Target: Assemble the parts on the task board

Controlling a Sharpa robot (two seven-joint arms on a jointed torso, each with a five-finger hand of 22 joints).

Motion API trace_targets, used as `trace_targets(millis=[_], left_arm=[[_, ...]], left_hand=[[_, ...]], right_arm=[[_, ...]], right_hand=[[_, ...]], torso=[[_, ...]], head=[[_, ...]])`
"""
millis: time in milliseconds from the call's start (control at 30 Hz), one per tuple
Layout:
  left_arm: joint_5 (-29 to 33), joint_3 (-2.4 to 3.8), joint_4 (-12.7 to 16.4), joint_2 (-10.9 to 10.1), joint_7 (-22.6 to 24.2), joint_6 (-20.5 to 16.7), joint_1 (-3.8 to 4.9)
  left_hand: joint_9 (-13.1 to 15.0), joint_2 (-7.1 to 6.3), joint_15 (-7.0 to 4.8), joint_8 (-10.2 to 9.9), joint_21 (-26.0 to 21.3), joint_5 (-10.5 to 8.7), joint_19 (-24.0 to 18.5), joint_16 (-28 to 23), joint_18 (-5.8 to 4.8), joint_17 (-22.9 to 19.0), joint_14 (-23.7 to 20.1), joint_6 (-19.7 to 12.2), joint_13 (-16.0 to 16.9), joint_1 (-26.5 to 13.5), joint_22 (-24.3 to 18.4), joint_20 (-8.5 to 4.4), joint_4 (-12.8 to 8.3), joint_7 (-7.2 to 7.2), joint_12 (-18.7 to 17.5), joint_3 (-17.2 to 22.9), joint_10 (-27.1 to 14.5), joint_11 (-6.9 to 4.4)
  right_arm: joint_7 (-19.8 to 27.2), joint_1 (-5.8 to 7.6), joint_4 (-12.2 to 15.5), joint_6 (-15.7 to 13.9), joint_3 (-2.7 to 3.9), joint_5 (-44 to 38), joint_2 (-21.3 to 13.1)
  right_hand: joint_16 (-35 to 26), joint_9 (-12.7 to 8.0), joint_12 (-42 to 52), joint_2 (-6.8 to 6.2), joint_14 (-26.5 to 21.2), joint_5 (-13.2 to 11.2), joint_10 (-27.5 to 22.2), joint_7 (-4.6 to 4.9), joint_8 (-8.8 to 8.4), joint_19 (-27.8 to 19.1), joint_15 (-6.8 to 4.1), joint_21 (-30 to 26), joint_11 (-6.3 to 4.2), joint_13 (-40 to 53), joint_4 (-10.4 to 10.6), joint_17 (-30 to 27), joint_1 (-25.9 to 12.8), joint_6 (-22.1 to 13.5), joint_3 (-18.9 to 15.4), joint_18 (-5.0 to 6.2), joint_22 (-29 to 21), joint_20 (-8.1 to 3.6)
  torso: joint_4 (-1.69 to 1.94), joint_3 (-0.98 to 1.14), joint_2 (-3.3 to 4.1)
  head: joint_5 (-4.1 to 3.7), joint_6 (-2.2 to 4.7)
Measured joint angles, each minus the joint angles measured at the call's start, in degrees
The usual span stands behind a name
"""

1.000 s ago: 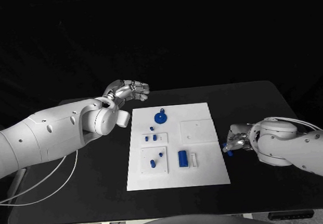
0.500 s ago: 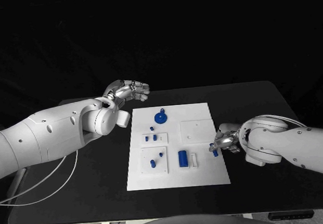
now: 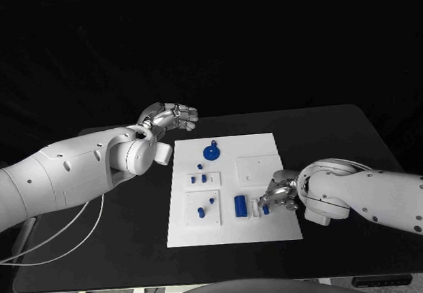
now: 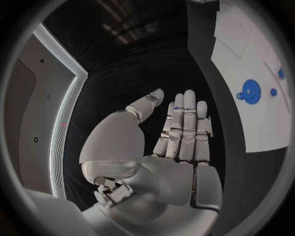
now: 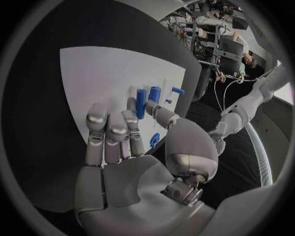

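Observation:
The white task board (image 3: pixel 272 227) lies in the middle of the black table. On it are a round blue part with a loop (image 3: pixel 210 152), several small blue parts (image 3: pixel 196 180) and an upright blue cylinder (image 3: pixel 239 206) beside a white piece (image 3: pixel 254 209). My right hand (image 3: pixel 278 197) is over the board's right side, next to the cylinder, and pinches a small blue part (image 3: pixel 265 209) (image 5: pixel 155 140). My left hand (image 3: pixel 170 115) is raised beyond the board's far left corner; its fingers (image 4: pixel 184 123) are stretched out and hold nothing.
A square raised white plate (image 3: pixel 260 170) sits on the board's right half, just beyond my right hand. Another small plate (image 3: pixel 203 208) with blue pieces lies at the near left. Bare black table (image 3: pixel 339 136) surrounds the board.
My right hand has moved left from the table beside the board's right edge onto the board, carrying the small blue part. The left arm has stayed still.

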Motion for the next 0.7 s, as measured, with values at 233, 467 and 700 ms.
trace_targets(millis=[233, 467, 700], left_arm=[[0.0, 0.0, 0.0, 0.0, 0.0, 0.0, 0.0], [0.0, 0.0, 0.0, 0.1, 0.0, 0.0, 0.0], [0.0, 0.0, 0.0, 0.1, 0.0, 0.1, 0.0]], left_hand=[[0.0, 0.0, 0.0, 0.0, 0.0, 0.0, 0.0, -0.2, 0.0, 0.1, 0.0, 0.0, 0.0, 0.0, 0.1, 0.0, 0.0, 0.0, 0.0, 0.0, 0.0, 0.0], [0.0, 0.0, 0.0, 0.0, 0.0, 0.0, 0.0, -0.2, 0.0, 0.1, 0.0, 0.0, 0.0, 0.0, 0.0, 0.0, 0.0, 0.0, 0.0, 0.0, 0.0, 0.0], [0.0, 0.0, 0.0, 0.0, 0.0, 0.0, 0.0, -0.2, 0.0, 0.1, 0.0, 0.0, 0.0, 0.0, 0.0, 0.0, 0.0, 0.0, 0.0, 0.0, 0.0, 0.0]], right_arm=[[0.0, -0.85, -1.2, 0.0, -0.29, 0.6, 1.1], [0.2, -1.27, -1.9, -0.2, -0.3, -0.7, 1.9], [0.4, -1.45, -2.4, -0.5, -0.3, -1.7, 2.3]], right_hand=[[0.0, -0.1, 0.0, 0.22, -0.1, 0.0, 0.0, -0.06, 0.0, 0.0, -0.12, 0.0, 0.0, 0.0, 0.0, 0.0, -0.2, 0.0, 0.0, 0.0, 0.0, 0.0], [0.0, -0.1, 0.0, 0.22, -0.1, 0.0, 0.0, -0.1, 0.0, 0.0, -0.12, 0.0, 0.01, 0.0, -0.1, 0.0, -0.2, 0.1, -0.1, 0.0, 0.0, 0.0], [0.0, -0.1, 0.0, 0.22, -0.1, 0.0, 0.0, -0.14, 0.0, 0.0, -0.11, 0.0, 0.02, 0.0, -0.2, 0.0, -0.2, 0.1, -0.2, 0.0, 0.0, 0.0]], torso=[[-0.03, 0.0, 0.0], [-0.01, 0.03, 0.0], [0.0, -0.01, 0.0]], head=[[0.01, -0.1], [0.09, -0.12], [0.18, -0.14]])
